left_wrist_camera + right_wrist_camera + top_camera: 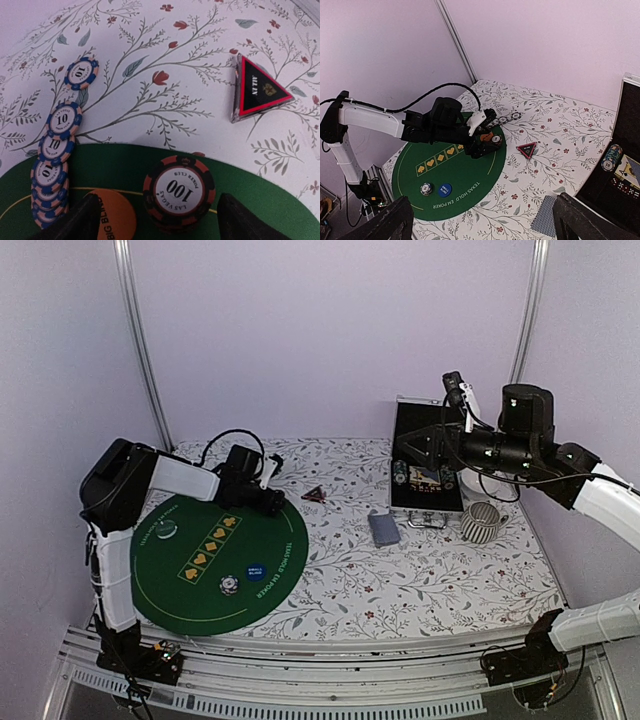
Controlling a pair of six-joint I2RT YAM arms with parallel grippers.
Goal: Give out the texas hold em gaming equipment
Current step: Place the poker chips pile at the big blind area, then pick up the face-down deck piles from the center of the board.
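A stack of red-and-black 100 poker chips stands on the green mat. It sits between the fingers of my left gripper, which is open and touches neither side of it. An orange Big Blind disc lies beside the stack. Several blue 10 chips trail off the mat onto the cloth. The red-edged triangular marker lies further out. A second chip stack and a blue disc sit near the mat's front. The grey-blue cards lie mid-table. My right gripper hovers open over the case.
The silver-and-black case stands open at the back right, with chips and cards inside. A ribbed cup stands to its right. A whitish disc lies on the mat's left side. The left arm reaches across the mat.
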